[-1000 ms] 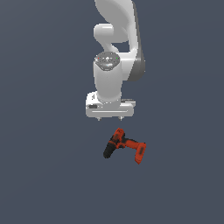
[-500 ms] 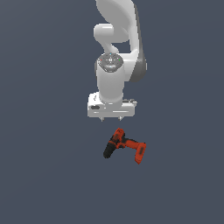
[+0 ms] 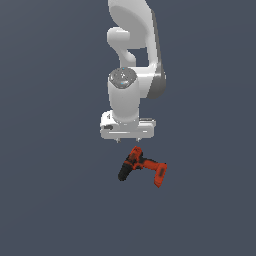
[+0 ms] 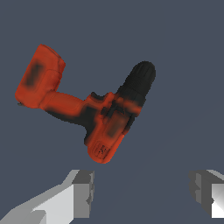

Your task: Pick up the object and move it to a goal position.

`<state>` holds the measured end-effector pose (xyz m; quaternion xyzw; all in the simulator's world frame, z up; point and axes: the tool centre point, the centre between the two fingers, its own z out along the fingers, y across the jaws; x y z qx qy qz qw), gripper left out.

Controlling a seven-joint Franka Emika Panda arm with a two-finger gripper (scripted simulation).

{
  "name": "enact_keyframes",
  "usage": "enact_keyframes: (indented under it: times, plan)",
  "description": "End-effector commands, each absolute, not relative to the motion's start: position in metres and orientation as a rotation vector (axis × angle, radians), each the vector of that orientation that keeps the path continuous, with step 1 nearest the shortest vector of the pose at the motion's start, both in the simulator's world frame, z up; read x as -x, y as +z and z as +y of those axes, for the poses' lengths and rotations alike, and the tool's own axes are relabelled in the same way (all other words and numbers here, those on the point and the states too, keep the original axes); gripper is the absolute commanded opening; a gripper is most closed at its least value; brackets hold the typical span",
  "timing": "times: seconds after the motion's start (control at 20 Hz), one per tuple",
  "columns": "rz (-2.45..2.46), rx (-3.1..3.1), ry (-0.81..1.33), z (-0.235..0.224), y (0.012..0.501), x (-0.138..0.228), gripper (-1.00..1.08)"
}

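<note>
The red-orange power drill [image 3: 142, 167] lies on its side on the flat grey floor, black chuck toward the exterior view's left, battery base toward its right. In the wrist view the drill [image 4: 94, 111] fills the middle, with the black chuck and the wide base at opposite ends. My gripper [image 3: 127, 139] hangs just above and slightly behind the drill, apart from it. In the wrist view my gripper [image 4: 142, 192] has its two fingertips [image 4: 83, 192] wide apart with nothing between them.
A plain dark grey floor [image 3: 55, 200] surrounds the drill. The white arm [image 3: 132, 65] rises above the gripper. No goal marker shows.
The gripper has come down a little toward the drill. The drill has not moved.
</note>
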<state>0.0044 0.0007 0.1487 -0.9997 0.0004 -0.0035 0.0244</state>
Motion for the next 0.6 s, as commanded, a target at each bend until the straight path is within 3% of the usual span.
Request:
enact_keyframes:
  times: [0.0, 0.55]
  plan:
    - [0.034, 3.067, -0.039, 0.002, 0.141, -0.010, 0.68]
    - [0.317, 2.858, -0.242, 0.005, 0.094, -0.050, 0.68]
